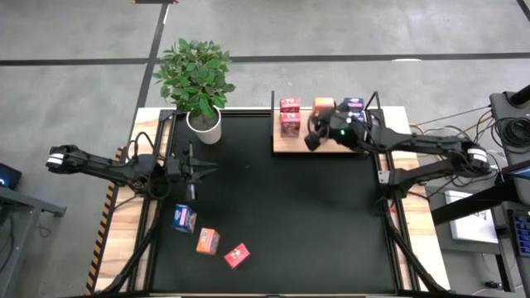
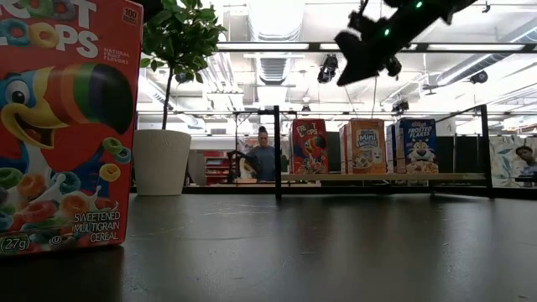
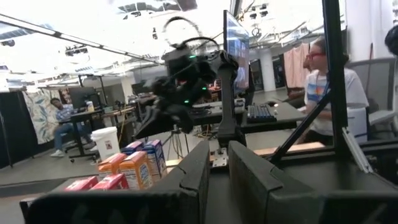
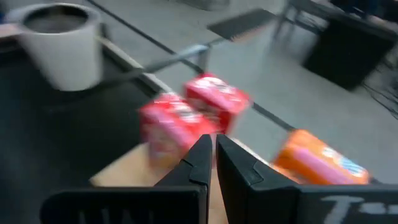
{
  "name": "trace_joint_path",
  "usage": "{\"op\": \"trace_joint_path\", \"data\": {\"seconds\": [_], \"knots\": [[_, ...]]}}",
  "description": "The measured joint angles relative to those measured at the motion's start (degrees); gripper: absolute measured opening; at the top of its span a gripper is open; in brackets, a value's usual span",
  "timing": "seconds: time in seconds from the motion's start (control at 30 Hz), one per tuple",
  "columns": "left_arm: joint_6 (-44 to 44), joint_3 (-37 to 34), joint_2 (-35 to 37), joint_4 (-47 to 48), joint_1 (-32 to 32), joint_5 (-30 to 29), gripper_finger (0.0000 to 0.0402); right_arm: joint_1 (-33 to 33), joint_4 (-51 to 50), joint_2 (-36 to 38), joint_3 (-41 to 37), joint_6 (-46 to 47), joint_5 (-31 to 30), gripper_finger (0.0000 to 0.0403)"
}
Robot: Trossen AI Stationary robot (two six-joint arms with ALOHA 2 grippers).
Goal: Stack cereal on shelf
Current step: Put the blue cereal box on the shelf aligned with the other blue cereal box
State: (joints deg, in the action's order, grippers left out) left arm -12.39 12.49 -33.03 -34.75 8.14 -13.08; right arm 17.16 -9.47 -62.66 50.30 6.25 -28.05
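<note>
We see the black tabletop point(image 1: 281, 199) carrying 3 cereal boxes point(image 1: 208, 241) near left, more on the far shelf point(image 1: 286, 144). The right end effector point(image 1: 313, 132), fingers pressed together, hovers there; the left end effector point(image 1: 195, 171), fingers slightly apart, waits left. A person point(image 2: 263, 157) sits beyond.

Right arm: dark, six-jointed, reaching in from the right edge, raised.
Right gripper point(image 1: 313, 132): fingers point(image 4: 200, 163) closed together, empty.
Left arm: extended, low.
Left gripper point(image 1: 195, 171): fingers point(image 3: 200, 171) nearly closed, empty.
</note>
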Motion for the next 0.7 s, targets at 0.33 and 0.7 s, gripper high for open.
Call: {"op": "trace_joint_path", "data": {"seconds": [0.33,0.7], "knots": [[7.94,2.74,-2.08,-3.95,0.02,1.60,0.0045,-17.32,15.03,0.80,-7.09,-9.87,0.01,0.0012],[27.05,18.50,-13.60,15.44,0.33,5.14,0.0045,-22.15,28.16,0.75,-12.63,-23.98,7.68,0.0012]]}}
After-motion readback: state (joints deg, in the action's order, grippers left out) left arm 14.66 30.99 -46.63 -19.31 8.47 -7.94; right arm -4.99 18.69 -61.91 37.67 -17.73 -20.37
